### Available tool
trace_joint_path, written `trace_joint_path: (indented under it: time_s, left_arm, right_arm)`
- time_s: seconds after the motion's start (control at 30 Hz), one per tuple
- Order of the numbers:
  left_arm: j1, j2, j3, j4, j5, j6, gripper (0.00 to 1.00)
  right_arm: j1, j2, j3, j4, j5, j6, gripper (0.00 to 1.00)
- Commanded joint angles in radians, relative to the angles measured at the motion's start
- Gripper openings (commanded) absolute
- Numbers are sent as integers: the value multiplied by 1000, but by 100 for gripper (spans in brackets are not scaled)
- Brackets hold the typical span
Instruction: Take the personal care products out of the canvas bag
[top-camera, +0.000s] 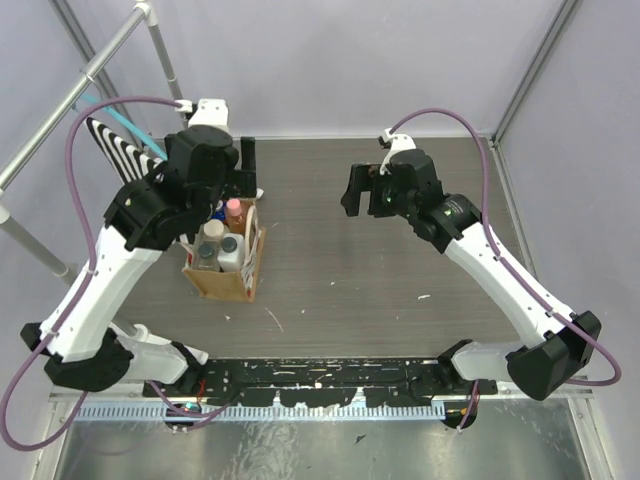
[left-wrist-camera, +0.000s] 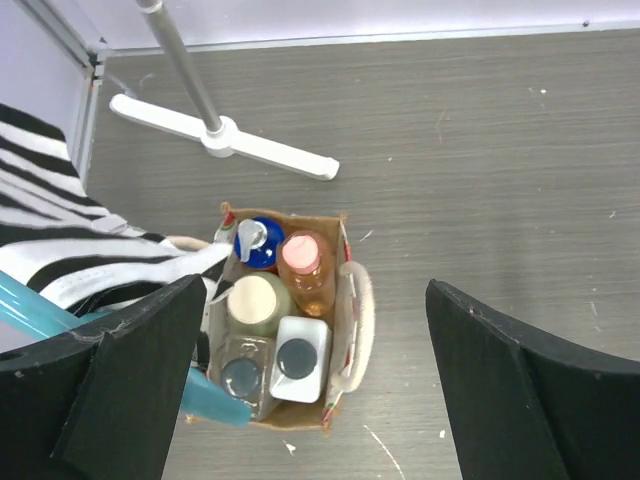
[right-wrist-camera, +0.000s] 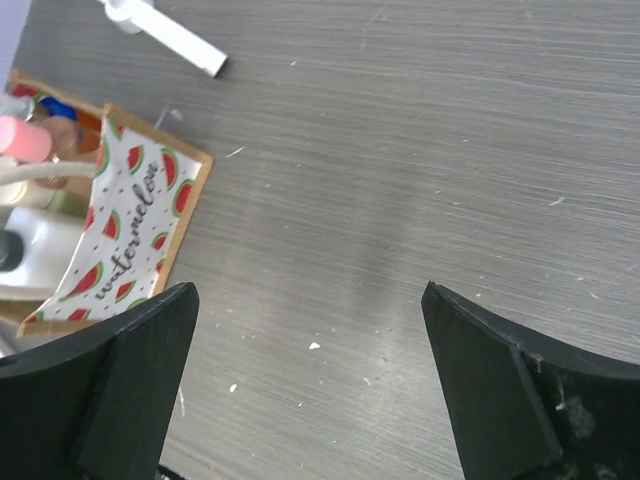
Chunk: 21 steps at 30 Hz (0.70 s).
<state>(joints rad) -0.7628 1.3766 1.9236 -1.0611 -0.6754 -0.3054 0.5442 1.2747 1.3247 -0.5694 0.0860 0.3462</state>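
Left wrist view, your items: canvas bag (left-wrist-camera: 346, 300), upright near the table's (right-wrist-camera: 400, 150) left edge, holds pink-capped orange (left-wrist-camera: 303, 262), blue, olive (left-wrist-camera: 258, 300), white (left-wrist-camera: 297, 358) and clear (left-wrist-camera: 242, 375) bottles. Left gripper (left-wrist-camera: 316, 290) above, fingers apart; right gripper (right-wrist-camera: 309, 292) likewise spread.

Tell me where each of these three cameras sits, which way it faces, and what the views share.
Top external: above and behind the arm bases, facing down onto the table; the left arm and right arm both show.
Left wrist: on the left arm, facing down at a slant toward the canvas bag; the open left gripper frames it.
Right wrist: on the right arm, facing down at mostly tabletop, bag at the left edge; the open right gripper shows.
Shared: all three see the bag and its pink-capped bottle.
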Motion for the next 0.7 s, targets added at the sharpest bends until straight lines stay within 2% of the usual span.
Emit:
trace_joint_path:
  time_s: [0.0,0.13,0.37,0.5,0.67]
  left_arm:
    - [-1,-144,-136,16,-67,-11,99]
    - [-1,-229,-228,98,6,-23,99]
    - [-1,-209,-185,-2,121,-67,99]
    - [-1,-234,-202,5,155,-96,99]
    - [-1,-259,-216,59,264,-93,99]
  right_arm:
    - [3,4,40,57,-139,-22,100]
    - [3,-5,1,136,-251,-7,100]
    - [40,38,-39,257,-429,39,100]
    - [152,131,5,283,-376,24,100]
    - [252,281,88,357,-369,23,100]
